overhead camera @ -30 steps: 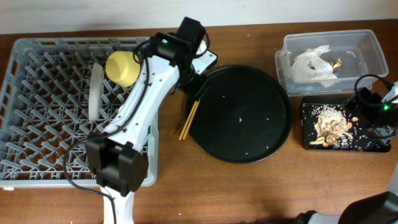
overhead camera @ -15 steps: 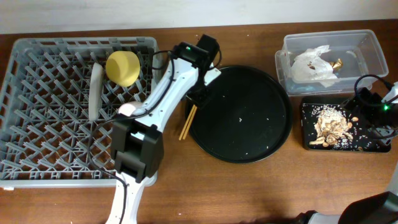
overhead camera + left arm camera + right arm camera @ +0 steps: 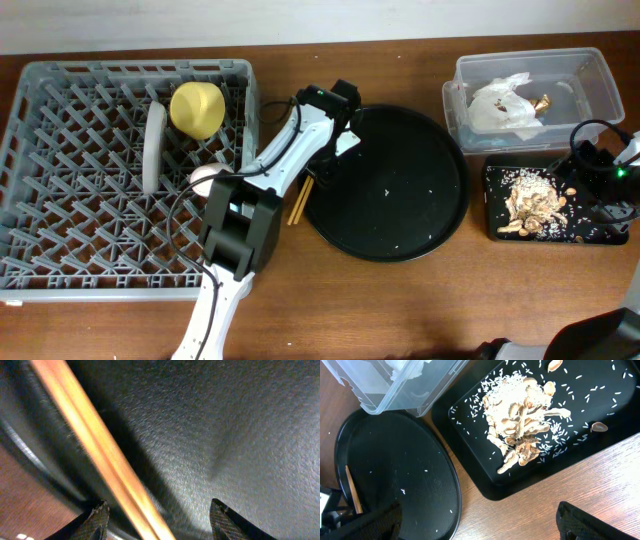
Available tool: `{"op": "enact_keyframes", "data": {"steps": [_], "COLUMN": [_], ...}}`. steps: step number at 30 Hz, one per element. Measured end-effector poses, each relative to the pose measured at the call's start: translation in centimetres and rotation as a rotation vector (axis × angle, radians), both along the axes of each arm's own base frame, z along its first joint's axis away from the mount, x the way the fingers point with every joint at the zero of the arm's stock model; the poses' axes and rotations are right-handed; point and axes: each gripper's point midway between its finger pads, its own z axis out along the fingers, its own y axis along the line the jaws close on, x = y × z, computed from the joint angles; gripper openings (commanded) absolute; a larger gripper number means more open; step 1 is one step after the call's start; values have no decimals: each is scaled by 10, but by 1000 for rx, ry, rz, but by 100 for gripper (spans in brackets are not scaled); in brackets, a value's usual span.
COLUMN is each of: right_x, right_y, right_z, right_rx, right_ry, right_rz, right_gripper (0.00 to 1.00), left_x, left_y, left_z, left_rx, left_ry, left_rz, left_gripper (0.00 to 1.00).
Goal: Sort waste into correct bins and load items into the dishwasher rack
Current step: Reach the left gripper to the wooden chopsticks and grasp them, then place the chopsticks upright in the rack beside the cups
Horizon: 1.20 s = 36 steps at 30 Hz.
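Two brown chopsticks (image 3: 301,197) lie against the left rim of the big round black tray (image 3: 400,190). My left gripper (image 3: 323,165) is low over their upper end. In the left wrist view the chopsticks (image 3: 95,445) run between its open fingers (image 3: 160,521). The yellow bowl (image 3: 197,108), the pale green plate (image 3: 153,148) on edge and a small pale pink cup (image 3: 206,180) sit in the grey rack (image 3: 60,240). The tissue (image 3: 505,105) lies in the clear tub (image 3: 590,75). Food scraps (image 3: 530,205) lie in the flat black tray (image 3: 500,230). My right gripper (image 3: 600,195) is open and empty.
In the right wrist view the open fingers (image 3: 480,525) hang over bare wood beside the flat black tray (image 3: 600,435), its scraps (image 3: 525,425) and rice grains. The clear tub (image 3: 405,385) and round tray (image 3: 395,475) show to the left. The light-blue cup is out of view.
My left arm has come down over the chopsticks at the round tray's left rim. The right arm has not moved.
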Motion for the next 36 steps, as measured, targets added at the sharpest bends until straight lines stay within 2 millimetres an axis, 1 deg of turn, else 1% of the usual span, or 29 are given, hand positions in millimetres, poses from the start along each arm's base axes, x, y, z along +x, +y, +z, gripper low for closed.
{"op": "enact_keyframes", "data": {"steps": [1, 2, 3, 4, 11, 14, 15, 16, 18, 19, 20, 21, 22, 23, 25, 26, 27, 29, 30, 31, 32, 33, 34, 35, 36], "right_x": [0, 0, 0, 0, 1, 1, 1, 1, 1, 1, 1, 1, 1, 1, 1, 1, 1, 1, 1, 1, 1, 1, 1, 1, 1], "right_y": [0, 0, 0, 0, -1, -1, -1, -1, -1, -1, -1, -1, -1, -1, -1, -1, -1, -1, -1, -1, -1, -1, -1, -1, -1], "right_z": [0, 0, 0, 0, 0, 0, 0, 0, 0, 0, 0, 0, 0, 0, 0, 0, 0, 0, 0, 0, 0, 0, 0, 0, 0], "right_rx": [0, 0, 0, -1, -2, -3, -2, -2, -3, -3, -3, -3, -2, -3, -3, -3, -3, -3, -3, -3, -2, -3, -3, -3, -3], "right_ry": [0, 0, -1, -1, -3, -4, -3, -3, -3, -4, -4, -3, -3, -3, -3, -3, -4, -3, -4, -5, -3, -4, -3, -4, -4], "right_rz": [0, -1, 0, 0, -1, 0, 0, 0, 0, 0, 0, 0, -1, 0, 0, 0, 0, -1, 0, -1, 0, 0, 0, 0, 0], "right_gripper": [99, 99, 99, 99, 99, 99, 99, 99, 99, 99, 99, 99, 99, 99, 99, 99, 99, 99, 99, 99, 99, 99, 99, 99, 99], "left_x": [0, -2, -3, -3, -1, -5, -5, -3, 8, 13, 14, 15, 17, 25, 32, 35, 38, 38, 30, 18, 6, -9, -19, -31, -35], "left_y": [0, -1, -1, -2, -3, 1, 1, 1, -5, -9, -10, -9, -8, -6, 10, 20, 36, 73, 102, 139, 173, 199, 217, 242, 257], "left_z": [-7, -13, -14, -14, -13, -5, 1, 13, 46, 70, 88, 102, 109, 124, 140, 151, 169, 207, 228, 250, 263, 265, 262, 250, 237], "left_rx": [3, 9, 7, 2, 1, 22, 25, 27, -4, -32, -47, -54, -63, -82, -98, -109, -126, -155, -149, -137, -114, -85, -61, -20, 15], "left_ry": [10, 22, 26, 26, 18, 47, 49, 46, -9, -52, -76, -96, -114, -166, -199, -221, -253, -316, -348, -389, -416, -407, -390, -347, -313], "left_rz": [-2, -6, -6, -11, -17, -16, -13, -3, 14, 26, 31, 43, 57, 100, 185, 229, 287, 390, 467, 564, 656, 728, 782, 855, 899], "left_gripper": [31, 23, 9, 1, 0, 0, 0, 0, 0, 0, 0, 0, 0, 0, 0, 0, 0, 0, 0, 0, 0, 0, 1, 0, 0]}}
